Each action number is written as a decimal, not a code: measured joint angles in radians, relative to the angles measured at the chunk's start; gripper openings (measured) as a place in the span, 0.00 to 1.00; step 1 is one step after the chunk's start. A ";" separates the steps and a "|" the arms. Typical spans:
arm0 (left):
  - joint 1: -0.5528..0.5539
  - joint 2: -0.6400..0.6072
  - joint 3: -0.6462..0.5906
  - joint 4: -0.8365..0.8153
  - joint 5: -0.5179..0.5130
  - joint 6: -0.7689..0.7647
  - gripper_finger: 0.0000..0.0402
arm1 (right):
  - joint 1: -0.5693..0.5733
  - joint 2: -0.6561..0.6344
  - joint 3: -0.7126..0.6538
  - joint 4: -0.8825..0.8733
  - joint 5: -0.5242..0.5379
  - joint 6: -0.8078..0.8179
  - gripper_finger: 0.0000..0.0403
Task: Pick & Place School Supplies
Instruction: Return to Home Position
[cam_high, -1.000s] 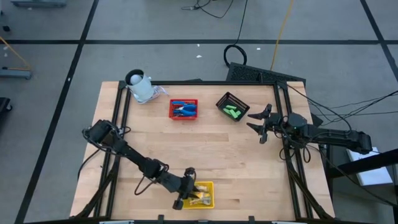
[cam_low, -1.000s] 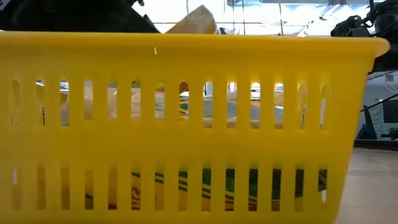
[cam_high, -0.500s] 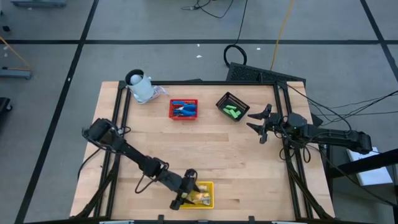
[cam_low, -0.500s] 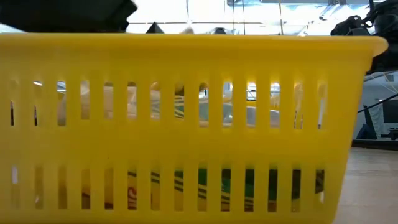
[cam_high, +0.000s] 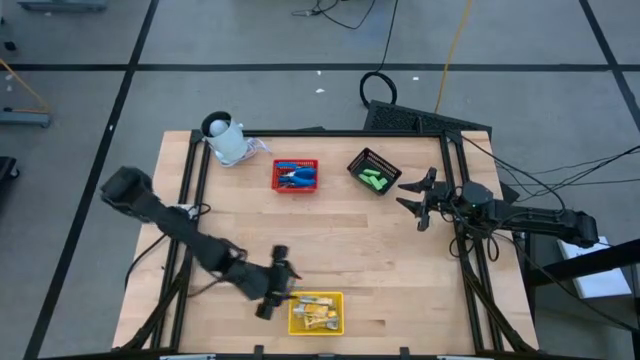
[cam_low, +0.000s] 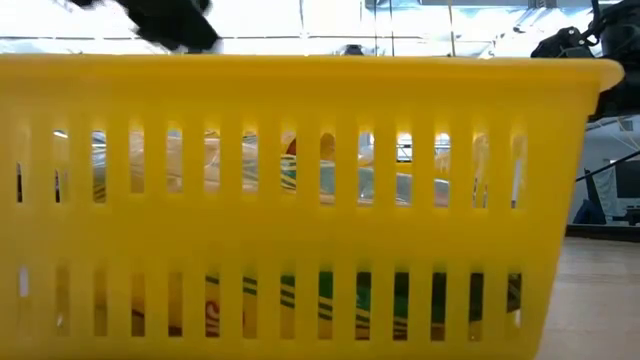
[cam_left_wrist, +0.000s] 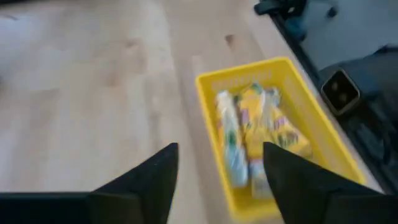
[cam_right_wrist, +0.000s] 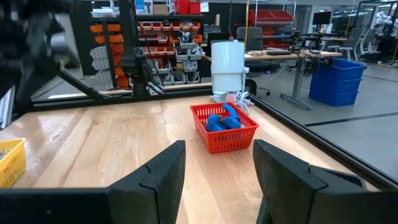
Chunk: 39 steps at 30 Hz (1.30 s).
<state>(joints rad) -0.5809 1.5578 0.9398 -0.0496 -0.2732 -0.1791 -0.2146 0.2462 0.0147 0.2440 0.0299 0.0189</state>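
Open-fingered and empty, left gripper now sits just left of yellow bin, clear of its rim; 0.5 s ago it hung over bin's left edge. Crayon packets lie piled in bin, at table's near edge. Right gripper unchanged, spread wide, by right table edge. Far side: red mesh basket w/ blue tools, black mesh basket w/ green blocks; bare wood between.

Low view: bin's slotted plastic wall fills frame, striped packets behind slots; dark arm upper left.

Left wrist: fingers apart, nothing between, bin beyond.

Right wrist: fingers apart, red basket ahead, white cylinder behind it.
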 joint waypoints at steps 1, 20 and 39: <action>-0.019 -0.038 0.000 -0.054 -0.041 0.000 0.55 | 0.000 0.000 0.000 -0.003 0.000 0.000 0.45; -0.448 -0.755 -0.231 -0.620 -0.359 -0.303 0.01 | 0.000 0.000 0.000 -0.016 0.000 -0.011 0.45; -0.554 -1.327 -0.598 -0.319 -0.282 -0.106 0.09 | 0.000 0.000 0.000 -0.006 0.000 -0.008 0.45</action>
<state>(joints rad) -1.1347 0.2303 0.3415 -0.3689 -0.5553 -0.2850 -0.2142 0.2462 0.0147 0.2383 0.0296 0.0113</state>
